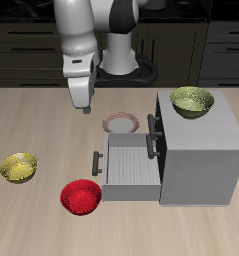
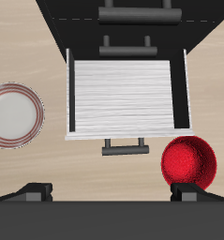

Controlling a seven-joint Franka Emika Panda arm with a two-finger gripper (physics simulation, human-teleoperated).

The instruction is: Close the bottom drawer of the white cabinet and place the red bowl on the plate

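Here the bottom drawer stands pulled out; the red bowl sits beside its handle, and the gripper hangs above, spread wide and empty.

No readable text, labels, brands, numbers or signs on anything in either view.

So we've got the cabinet as our anchor: its bottom drawer sticks out, one bowl sits on top. The plate lies beside the open drawer, farther back; the red bowl sits near the drawer's handle, toward the table's front edge. Another bowl sits well apart from the cabinet.
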